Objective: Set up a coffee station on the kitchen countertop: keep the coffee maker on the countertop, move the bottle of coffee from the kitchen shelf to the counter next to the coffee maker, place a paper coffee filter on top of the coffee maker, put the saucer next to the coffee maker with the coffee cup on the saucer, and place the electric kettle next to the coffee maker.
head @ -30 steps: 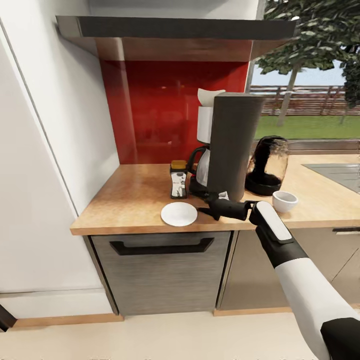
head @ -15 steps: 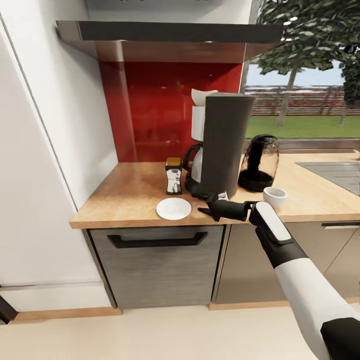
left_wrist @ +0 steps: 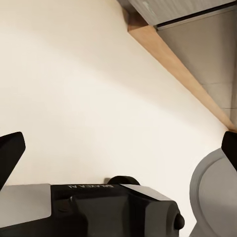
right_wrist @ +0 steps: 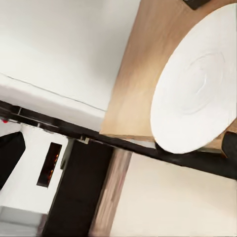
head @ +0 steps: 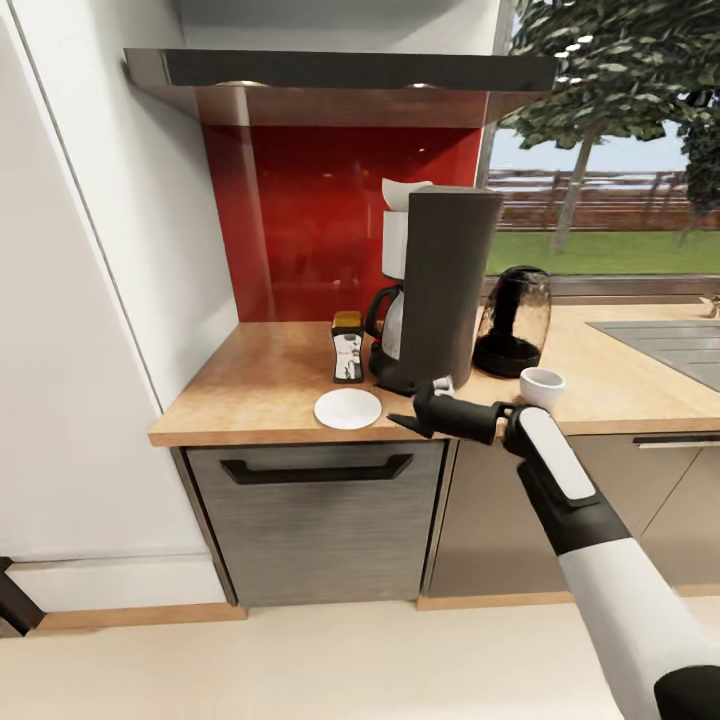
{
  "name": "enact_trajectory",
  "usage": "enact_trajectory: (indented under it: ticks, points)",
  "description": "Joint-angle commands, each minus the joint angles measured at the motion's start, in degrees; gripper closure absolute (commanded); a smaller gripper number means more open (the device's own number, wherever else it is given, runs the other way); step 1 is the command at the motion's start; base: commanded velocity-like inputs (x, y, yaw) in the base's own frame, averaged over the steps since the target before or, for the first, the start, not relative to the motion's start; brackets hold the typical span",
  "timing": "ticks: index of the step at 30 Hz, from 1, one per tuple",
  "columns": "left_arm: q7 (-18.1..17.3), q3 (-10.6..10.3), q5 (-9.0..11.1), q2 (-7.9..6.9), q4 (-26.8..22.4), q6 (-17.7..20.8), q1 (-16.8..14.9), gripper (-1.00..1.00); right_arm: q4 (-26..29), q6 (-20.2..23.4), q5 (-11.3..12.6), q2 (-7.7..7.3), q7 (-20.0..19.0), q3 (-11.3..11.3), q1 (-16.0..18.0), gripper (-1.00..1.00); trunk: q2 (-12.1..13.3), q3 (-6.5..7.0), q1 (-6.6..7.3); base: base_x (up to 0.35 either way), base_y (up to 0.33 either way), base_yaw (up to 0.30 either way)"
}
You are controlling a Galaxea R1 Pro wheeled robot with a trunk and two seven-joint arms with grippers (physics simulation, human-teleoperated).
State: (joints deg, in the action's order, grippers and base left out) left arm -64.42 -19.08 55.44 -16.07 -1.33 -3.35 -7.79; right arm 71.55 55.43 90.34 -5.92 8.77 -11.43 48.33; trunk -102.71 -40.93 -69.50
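Right claw (head: 412, 413) hovers at the front edge of the surface (head: 260, 385), fingers apart and empty, just right of the saucer (head: 347, 408); drawn back a little toward the edge and lifted slightly against half a second ago, though part of that shift belongs to the head camera moving. Behind it, from the head view: coffee maker (head: 445, 285) with paper coffee filter (head: 400, 189) on top, bottle of coffee (head: 347, 347) just left of it, electric kettle (head: 512, 321) to its right, coffee cup (head: 541, 386) near the kettle and well apart from the saucer, not yet on it. From the left wrist: left claw (left_wrist: 118, 163) spread wide above pale floor, holding nothing. From the right wrist: saucer (right_wrist: 195, 96) lying flat near the edge, fingertips (right_wrist: 10, 153) wide. Probably only the cup left to fetch.
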Motion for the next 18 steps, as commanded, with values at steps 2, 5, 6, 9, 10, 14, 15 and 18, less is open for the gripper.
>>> enact_trajectory:
  ticks: [2,5,6,9,10,14,15,18]
  points:
    - [-0.1,-0.5,0.4,-0.01,0.0,-0.3,0.0,-1.00,2.6,1.1,0.5,-0.17,-0.3,0.0,-1.6,-1.00,0.0,-0.05,0.00,-0.002,0.000,0.000]
    - [-0.1,-0.4,0.4,-0.01,0.0,-0.3,0.0,-1.00,6.9,2.0,0.4,-1.24,-1.1,-0.1,-7.2,-1.00,0.0,-0.05,0.00,0.000,0.000,0.000]
    - [-0.1,-0.5,0.4,-0.01,0.0,-0.3,0.0,-1.00,7.5,2.1,0.4,-2.09,-1.3,-0.1,-9.1,-1.00,0.0,-0.05,0.00,0.000,0.000,0.000]
    - [-0.1,-0.5,0.4,-0.01,0.0,-0.3,0.0,-1.00,8.0,2.2,0.1,-3.80,-2.3,-0.1,-13.6,-1.00,0.0,-0.05,0.00,0.000,0.000,0.000]
    - [-0.1,-0.5,0.4,-0.01,0.0,-0.3,0.0,-1.00,8.1,2.3,-0.2,-4.28,-2.5,-0.1,-14.8,-1.00,0.0,-0.05,0.00,0.000,0.000,0.000]
    - [-0.1,-0.5,0.4,-0.01,0.0,-0.3,0.0,-1.00,8.3,2.2,-5.1,-7.43,-3.7,-0.2,-21.3,-1.00,0.0,-0.05,0.00,0.000,0.000,0.000]
    - [-0.1,-0.5,0.4,-0.01,0.0,-0.3,0.0,-1.00,8.3,2.2,-7.5,-8.16,-4.6,-0.2,-23.6,-1.00,0.0,-0.05,0.00,0.000,0.000,0.000]
    - [-0.1,-0.5,0.4,-0.01,0.0,-0.3,0.0,-1.00,8.2,2.1,-13.5,-9.01,-7.5,-0.1,-28.1,-1.00,0.0,-0.05,0.00,0.000,0.000,0.000]
